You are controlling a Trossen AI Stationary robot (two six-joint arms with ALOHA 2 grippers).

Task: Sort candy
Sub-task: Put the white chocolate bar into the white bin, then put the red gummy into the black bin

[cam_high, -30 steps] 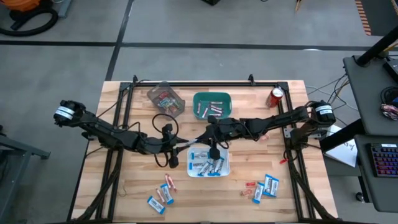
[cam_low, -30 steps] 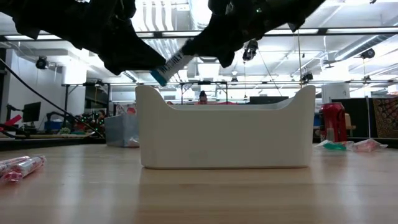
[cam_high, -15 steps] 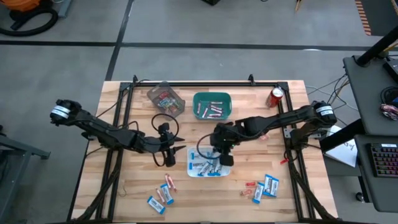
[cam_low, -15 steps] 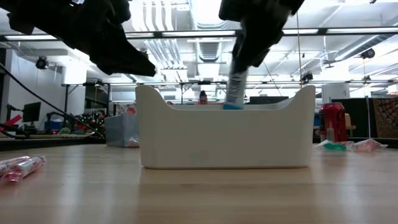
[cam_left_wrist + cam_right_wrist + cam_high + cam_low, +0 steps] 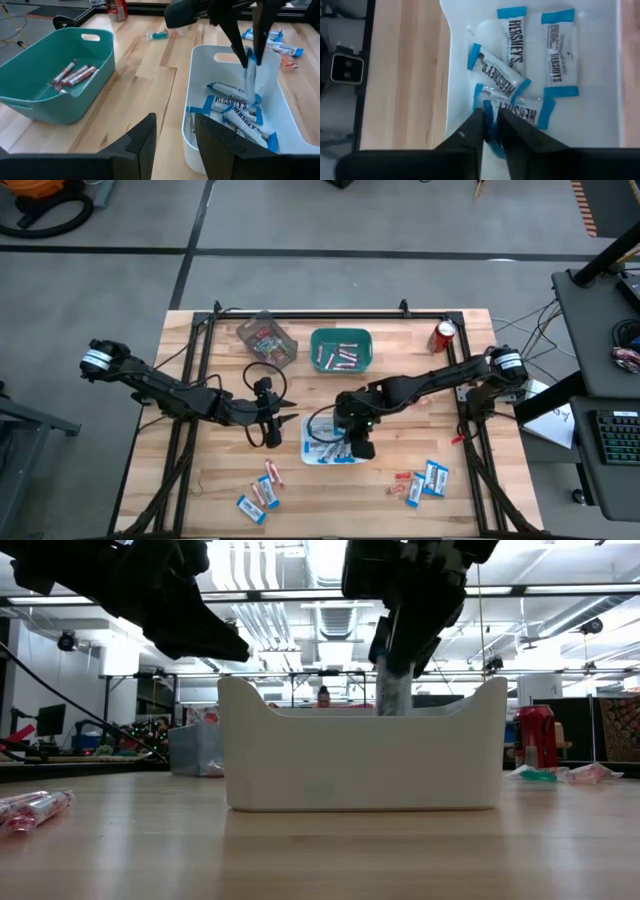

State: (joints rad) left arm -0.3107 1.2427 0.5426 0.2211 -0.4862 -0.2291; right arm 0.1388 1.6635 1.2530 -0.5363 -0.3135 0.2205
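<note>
The white bin point(image 5: 308, 442) near the table's middle holds several blue-and-white candy packets point(image 5: 235, 117). My right gripper point(image 5: 395, 665) hangs above it, opening to let go of one more such packet point(image 5: 391, 692). My left gripper point(image 5: 175, 145) stands open to the left of the bin point(image 5: 288, 420), with nothing between its fingers. Pinkish-white sticks point(image 5: 75, 75) lie in the teal bin point(image 5: 341, 350). Red-orange pieces fill the clear tub point(image 5: 266, 337). Loose candy lies near the table's front edge, at the left point(image 5: 260, 492) and at the right point(image 5: 425, 480). My right gripper is opening its two fingers around the packet's upper end point(image 5: 250, 56). The fingers come from above, slanting down. The packet hangs upright below them. Its lower end point(image 5: 251, 92) is inside the white bin, close above the packets lying there; whether it touches them I cannot tell.
A red soda can point(image 5: 444, 335) stands at the table's far right corner. A black frame rail runs along the far edge point(image 5: 310, 312). Cables loop by the left arm point(image 5: 262, 375). Bare wood lies between the white and teal bins point(image 5: 145, 85).
My right gripper has gone from beside my left gripper toward the table's near edge, over the white bin, and has tipped from near level to pointing down. The packet between its fingers has swung from a slant to upright and has sunk below the bin's rim.
</note>
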